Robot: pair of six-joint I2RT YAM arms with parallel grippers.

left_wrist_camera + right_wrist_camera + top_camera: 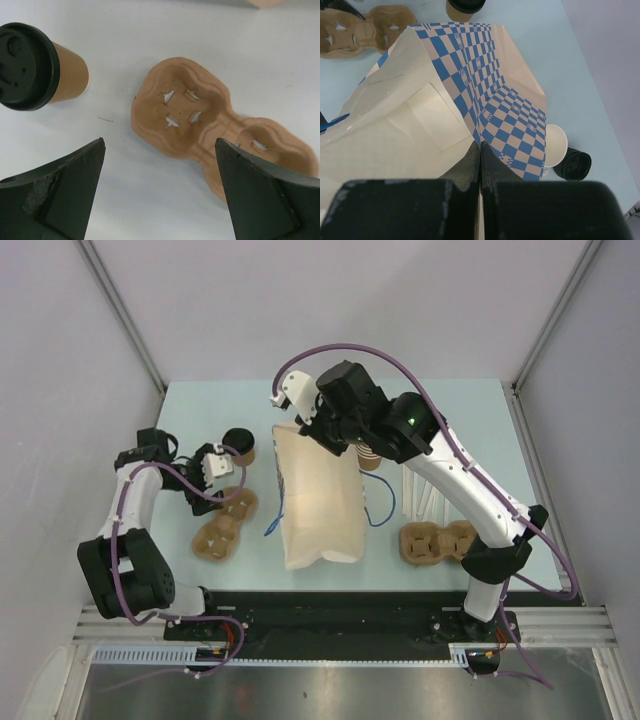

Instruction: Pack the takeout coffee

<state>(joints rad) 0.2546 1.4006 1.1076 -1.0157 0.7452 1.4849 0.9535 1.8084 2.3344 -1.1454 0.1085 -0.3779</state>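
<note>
Top external view: takeout coffee [238,443] is standing upright on the bench [450,400], left of the paper bag [315,495], w/ bare bench showing btw them. Left gripper [160,142] jaws are hanging wide apart over a cup carrier [190,117], gripping nothing. Right gripper [480,150] jaws are pinching the bag's rim.

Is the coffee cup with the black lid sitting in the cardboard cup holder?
No, the takeout coffee stands on the bare table, apart from the cardboard cup carrier, not in one of its slots.
</note>
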